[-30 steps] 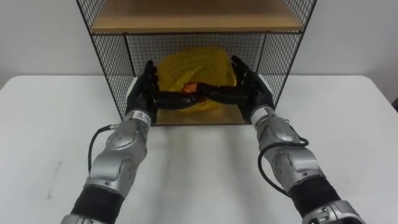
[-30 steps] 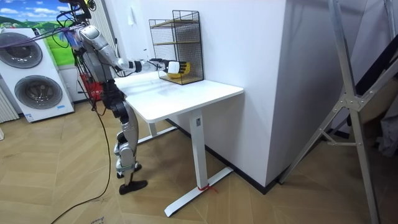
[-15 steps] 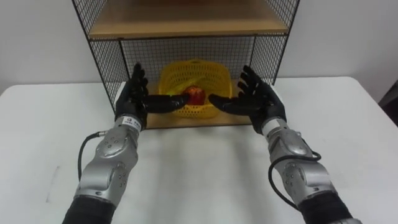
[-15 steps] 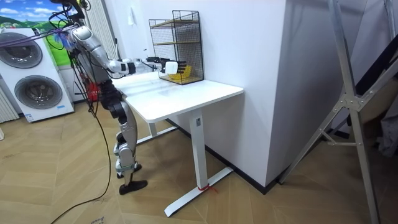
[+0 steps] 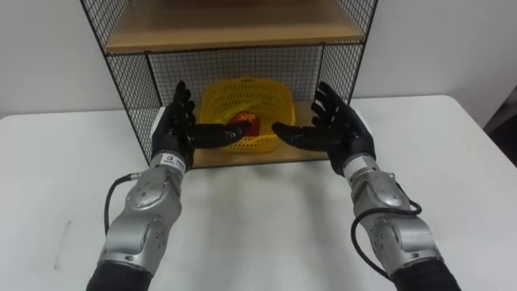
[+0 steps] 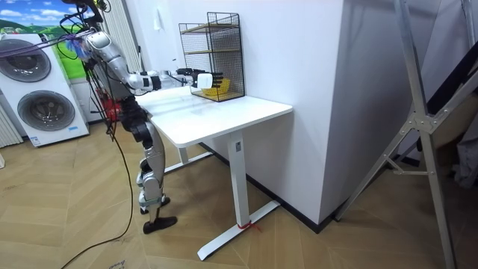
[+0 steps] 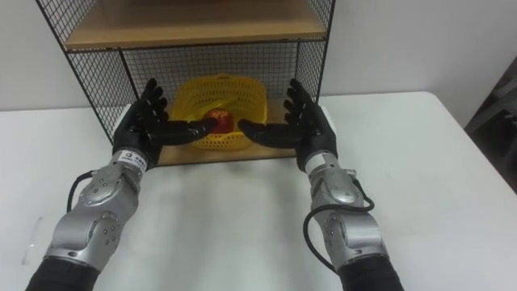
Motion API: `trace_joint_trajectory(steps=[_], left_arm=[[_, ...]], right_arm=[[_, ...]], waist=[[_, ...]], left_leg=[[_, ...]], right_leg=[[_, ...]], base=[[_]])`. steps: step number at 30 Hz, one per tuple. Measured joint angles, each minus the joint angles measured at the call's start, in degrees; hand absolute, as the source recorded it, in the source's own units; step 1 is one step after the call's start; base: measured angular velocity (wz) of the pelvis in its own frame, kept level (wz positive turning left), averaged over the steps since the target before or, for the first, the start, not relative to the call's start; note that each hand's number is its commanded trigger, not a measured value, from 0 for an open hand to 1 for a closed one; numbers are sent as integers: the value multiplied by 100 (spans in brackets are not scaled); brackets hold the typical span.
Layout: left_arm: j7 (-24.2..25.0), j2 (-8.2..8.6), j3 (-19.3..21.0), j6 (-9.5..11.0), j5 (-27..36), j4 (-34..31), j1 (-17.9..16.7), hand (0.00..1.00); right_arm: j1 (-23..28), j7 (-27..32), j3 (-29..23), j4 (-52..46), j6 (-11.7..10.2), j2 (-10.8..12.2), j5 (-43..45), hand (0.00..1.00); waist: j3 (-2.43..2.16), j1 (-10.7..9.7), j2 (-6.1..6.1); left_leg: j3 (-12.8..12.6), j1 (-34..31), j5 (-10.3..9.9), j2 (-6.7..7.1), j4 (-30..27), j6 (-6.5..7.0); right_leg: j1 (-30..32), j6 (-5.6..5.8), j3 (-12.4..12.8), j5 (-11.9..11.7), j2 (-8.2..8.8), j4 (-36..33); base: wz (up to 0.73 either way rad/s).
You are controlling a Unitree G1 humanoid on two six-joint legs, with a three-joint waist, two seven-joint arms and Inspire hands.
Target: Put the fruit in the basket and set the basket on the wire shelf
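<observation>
The yellow mesh basket (image 5: 242, 101) (image 7: 220, 95) sits on the bottom wooden board of the black wire shelf (image 5: 129, 97) (image 6: 213, 52), with a red fruit (image 5: 245, 124) (image 7: 221, 121) inside it. Both my hands hover in front of the shelf opening, fingers spread and straight, palms facing each other. My left hand (image 5: 176, 127) (image 7: 144, 123) is just left of the basket, my right hand (image 5: 338, 129) (image 7: 304, 125) just right of it. Neither touches the basket. In the room view I stand at the white table with both arms stretched toward the shelf.
The shelf stands at the back of a white table (image 5: 266, 218) (image 6: 224, 112), against a white wall. Its upper wooden board (image 5: 230, 23) lies close above the basket. Washing machines (image 6: 37, 90) stand behind me in the room view.
Both hands have let go of the basket and drawn back out of the shelf, moving apart. The basket stays on the bottom board.
</observation>
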State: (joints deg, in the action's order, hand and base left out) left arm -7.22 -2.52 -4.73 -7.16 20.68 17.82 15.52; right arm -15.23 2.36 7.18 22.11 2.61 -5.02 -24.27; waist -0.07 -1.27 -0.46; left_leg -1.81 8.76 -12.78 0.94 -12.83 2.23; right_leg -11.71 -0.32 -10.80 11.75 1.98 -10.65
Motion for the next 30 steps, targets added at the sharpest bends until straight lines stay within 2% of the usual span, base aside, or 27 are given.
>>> trace_joint_trajectory(steps=[6,12,17,21,23,25,27,28,30], left_arm=[[36,-25,0,0,-6,-68,-48,0],[122,-23,-59,1,-3,-931,-632,0],[170,-64,-57,22,-2,-1410,-939,0],[364,-135,-58,134,-46,-1919,-1442,0],[452,-255,-39,190,-148,-2144,-1751,0],[523,-363,29,237,-145,-2197,-1874,0],[547,-361,137,273,-145,-2357,-1977,0],[561,-360,192,370,-130,-2413,-2041,0],[567,-367,462,580,-116,-2768,-2432,0]], right_arm=[[164,-14,0,-326,4,-18,123,0],[570,-164,0,-979,4,-61,638,0],[918,-209,-9,-1610,-5,-126,643,0],[1225,-249,-82,-1946,-19,-215,737,0],[1424,-259,-178,-2121,-25,-230,995,0],[1461,-264,-227,-2130,-32,-231,1112,0],[1542,-272,-321,-2169,-112,-215,1139,0],[1700,-300,-391,-2278,-167,-218,1144,0],[2121,-411,-464,-2656,-294,-222,1240,0]], waist=[[-1,4,-2],[-1,3,-3],[-2,7,-3],[-5,8,-10],[-7,13,-16],[-8,5,-18],[-11,-5,-22],[-13,19,-19],[-19,22,-9]], left_leg=[[6,-4,0,0,8,0],[4,-50,0,-1,17,0],[-62,-38,0,-9,17,0],[-77,-40,0,-8,27,0],[-73,-41,0,-9,20,0],[-62,-71,0,-9,14,0],[-47,-113,-1,-6,8,0],[-48,-117,-1,-4,15,0],[-47,-127,-3,-7,70,0]], right_leg=[[4,0,-8,0,0,4],[59,0,28,0,-2,3],[57,0,77,0,-4,2],[61,0,47,0,-2,2],[53,0,29,0,-2,0],[57,0,-2,0,-7,-1],[83,-2,-22,-2,-12,2],[83,-3,-33,-3,-14,3],[98,-3,-36,-3,-21,5]], base=[[0],[0],[-4],[0],[3],[4],[7],[3],[0]])
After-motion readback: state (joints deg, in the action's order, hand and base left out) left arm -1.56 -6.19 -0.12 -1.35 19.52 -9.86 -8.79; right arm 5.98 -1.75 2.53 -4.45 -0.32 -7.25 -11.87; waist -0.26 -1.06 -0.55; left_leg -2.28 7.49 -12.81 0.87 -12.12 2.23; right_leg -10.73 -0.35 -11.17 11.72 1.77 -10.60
